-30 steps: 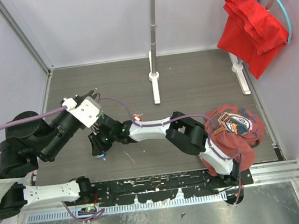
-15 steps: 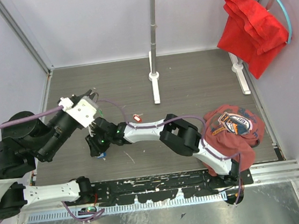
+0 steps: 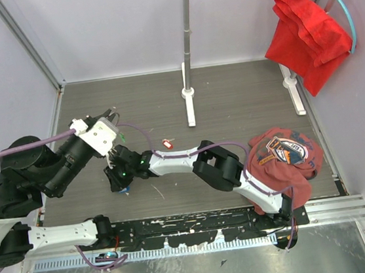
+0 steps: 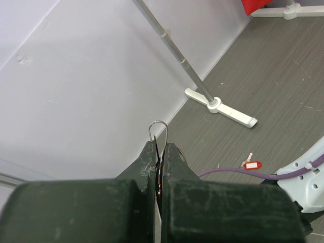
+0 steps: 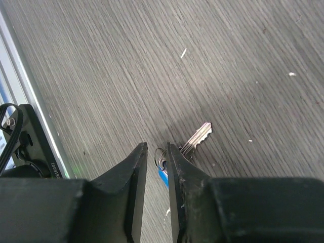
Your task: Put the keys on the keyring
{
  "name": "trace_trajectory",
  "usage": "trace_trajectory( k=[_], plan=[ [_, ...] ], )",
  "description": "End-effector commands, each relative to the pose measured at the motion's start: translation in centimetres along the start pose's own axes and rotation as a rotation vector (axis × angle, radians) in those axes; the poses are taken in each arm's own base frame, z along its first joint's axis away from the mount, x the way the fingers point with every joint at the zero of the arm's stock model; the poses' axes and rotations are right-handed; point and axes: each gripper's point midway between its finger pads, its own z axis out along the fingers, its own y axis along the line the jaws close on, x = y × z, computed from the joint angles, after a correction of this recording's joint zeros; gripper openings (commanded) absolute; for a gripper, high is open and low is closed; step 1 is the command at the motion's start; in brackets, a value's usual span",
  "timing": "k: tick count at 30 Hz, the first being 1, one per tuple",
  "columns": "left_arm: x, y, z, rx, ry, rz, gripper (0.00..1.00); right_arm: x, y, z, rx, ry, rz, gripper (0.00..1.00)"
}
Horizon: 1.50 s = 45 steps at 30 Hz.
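— What did the left gripper (image 4: 159,154) have?
— The keyring (image 4: 159,122), pinched between its dark fingers (image 4: 174,162), which were pressed together; the thin wire loop stuck out past the tips.
— Anything on the tabletop?
— A red-tagged key (image 4: 251,164), lying flat, just beside a purple cable (image 4: 238,173). Farther off, near the far edge by the wall, a metal pole (image 4: 177,50) rose from a white foot (image 4: 221,106).
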Motion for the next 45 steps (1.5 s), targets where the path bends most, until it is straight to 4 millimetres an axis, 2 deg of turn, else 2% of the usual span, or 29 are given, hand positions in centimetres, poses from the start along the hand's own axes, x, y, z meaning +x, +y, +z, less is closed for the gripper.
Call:
trace_trajectory(
  k=[1, 8, 12, 16, 22, 32, 45],
  plan=[
    [-0.6, 1.3, -0.5, -0.039, -0.025, -0.021, 0.0, -1.6, 0.8, -0.3, 0.006, -0.039, -0.041, 0.26],
    [-0.6, 1.3, -0.5, -0.041, -0.025, -0.018, 0.0, -2.0, 1.3, -0.8, 0.001, -0.048, -0.06, 0.26],
    [-0.5, 1.3, -0.5, -0.042, -0.024, -0.019, 0.0, -2.5, 1.8, -1.2, -0.007, -0.061, -0.068, 0.22],
    [-0.5, 1.4, -0.6, -0.045, -0.024, -0.02, 0.0, -3.2, 2.5, -1.9, -0.023, -0.079, -0.084, 0.3],
    [-0.6, 1.4, -0.5, -0.044, -0.026, -0.022, 0.0, -3.8, 2.8, -2.7, -0.015, -0.098, -0.101, 0.31],
    [-0.5, 1.1, -0.3, -0.041, -0.024, -0.016, 0.0, -3.3, 2.9, -3.3, -0.001, -0.092, -0.123, 0.31],
    [-0.5, 1.0, -0.3, -0.04, -0.025, -0.015, 0.0, -2.4, 2.7, -3.1, 0.01, -0.071, -0.131, 0.28]
  ],
)
